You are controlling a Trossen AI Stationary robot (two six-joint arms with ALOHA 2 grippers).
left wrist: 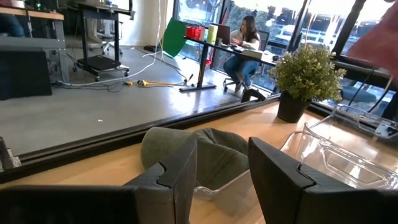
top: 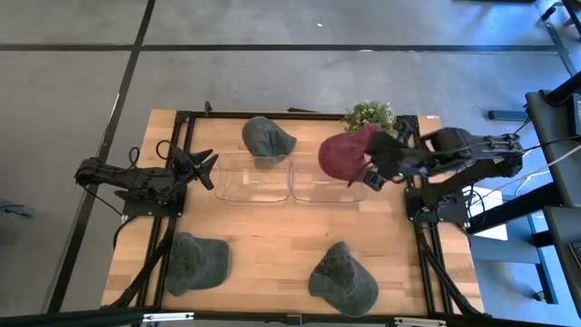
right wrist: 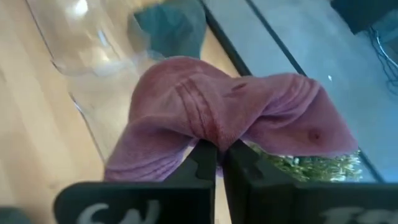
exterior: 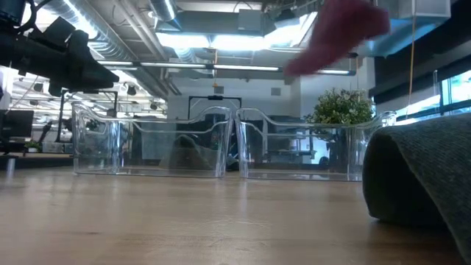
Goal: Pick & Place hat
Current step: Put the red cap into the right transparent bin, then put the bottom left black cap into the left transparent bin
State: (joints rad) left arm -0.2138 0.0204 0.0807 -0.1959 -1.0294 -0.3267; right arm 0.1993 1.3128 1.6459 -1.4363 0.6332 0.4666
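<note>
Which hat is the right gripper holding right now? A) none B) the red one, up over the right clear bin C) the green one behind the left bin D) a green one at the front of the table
B: the right gripper has its fingers shut on the red hat, held above the right clear bin.

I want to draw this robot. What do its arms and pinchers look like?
Both arms are dark, nearly black, made of jointed segments with cables looping alongside. The left gripper and the right gripper each have two flat, blocky black fingers. White letters are printed near the base of the right gripper.
</note>
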